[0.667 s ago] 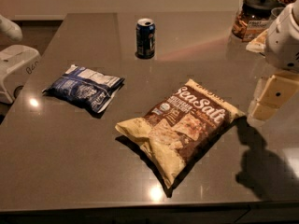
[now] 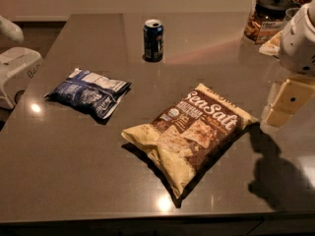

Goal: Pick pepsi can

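The pepsi can point(image 2: 153, 40) is small and dark blue with a silver top. It stands upright on the dark grey table point(image 2: 74, 166), at the far middle. My gripper point(image 2: 284, 104) is cream-coloured and hangs under the white arm point(image 2: 300, 41) at the right edge of the view. It is above the table, right of the Sea Salt chip bag point(image 2: 194, 134). It is well away from the can, nearer to me and to the right, and it holds nothing that I can see.
A flat blue-and-white snack bag point(image 2: 88, 92) lies at the left. A black-lidded glass jar point(image 2: 266, 17) stands at the far right, with another container behind it. A white object point(image 2: 15, 70) sits off the table's left edge.
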You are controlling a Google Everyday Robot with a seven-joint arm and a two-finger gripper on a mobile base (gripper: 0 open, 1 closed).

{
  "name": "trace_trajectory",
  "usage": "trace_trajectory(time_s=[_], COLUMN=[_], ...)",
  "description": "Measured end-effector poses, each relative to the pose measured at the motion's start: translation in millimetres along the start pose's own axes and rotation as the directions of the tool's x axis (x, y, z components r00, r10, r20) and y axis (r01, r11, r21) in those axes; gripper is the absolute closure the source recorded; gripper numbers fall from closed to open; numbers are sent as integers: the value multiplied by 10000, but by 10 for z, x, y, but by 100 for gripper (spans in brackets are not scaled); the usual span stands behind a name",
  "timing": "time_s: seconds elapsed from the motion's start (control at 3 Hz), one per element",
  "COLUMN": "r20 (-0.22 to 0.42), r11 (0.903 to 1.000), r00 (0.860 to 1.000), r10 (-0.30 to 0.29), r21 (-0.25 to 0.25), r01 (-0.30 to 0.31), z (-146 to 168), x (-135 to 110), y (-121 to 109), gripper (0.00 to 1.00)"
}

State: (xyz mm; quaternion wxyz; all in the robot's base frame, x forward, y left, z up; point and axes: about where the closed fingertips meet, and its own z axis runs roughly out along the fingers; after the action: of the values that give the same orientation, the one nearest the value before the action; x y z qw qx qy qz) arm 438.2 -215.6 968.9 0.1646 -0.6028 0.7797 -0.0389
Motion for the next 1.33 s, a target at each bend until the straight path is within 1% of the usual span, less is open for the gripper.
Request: trace_trajectory(time_s=[1.33], r20=[4], r11=[10000], r00=[10000], r10=[3], r21=[0], r01=[-3], z=[6], x=[-1], y=[-1], gripper=[0])
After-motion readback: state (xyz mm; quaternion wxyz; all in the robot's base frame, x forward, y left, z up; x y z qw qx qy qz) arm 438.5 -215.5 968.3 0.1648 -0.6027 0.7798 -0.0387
